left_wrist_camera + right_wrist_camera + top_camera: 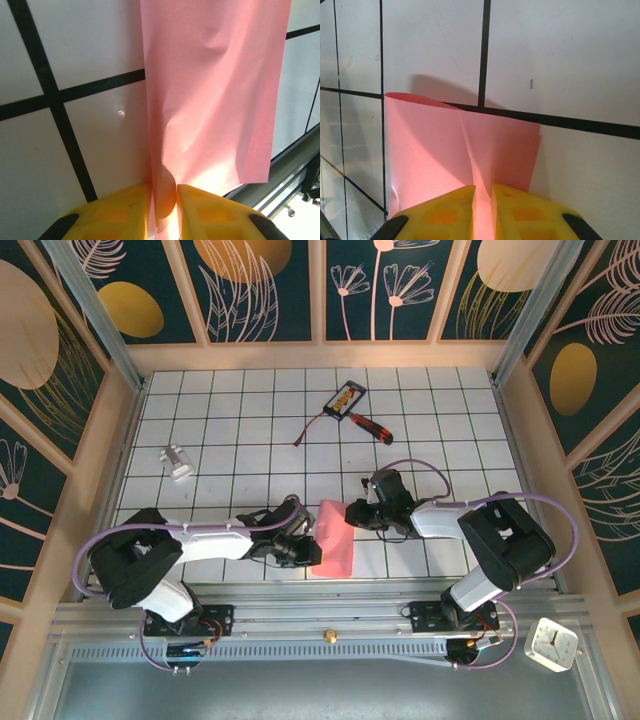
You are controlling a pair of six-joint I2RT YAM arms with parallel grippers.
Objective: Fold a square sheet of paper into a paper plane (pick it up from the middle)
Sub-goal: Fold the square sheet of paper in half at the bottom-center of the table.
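Seen from above, the square sheet of paper (336,540), doubled over, lies between both arms near the worktop's (240,430) front edge. At the left wrist, the left hand (163,192) is part open at one edge. At the right wrist, the right hand (483,192) is part open near the opposite edge. I judge that level, equal tension would align the layers before creasing.

I work in a robot test cell — a lab rig, not a home. I am bolted to a metal rail (300,615) at the near edge of a white gridded table (250,410), boxed in by aluminium posts (97,310) and printed leaf-pattern panels (260,285) — a closed booth.
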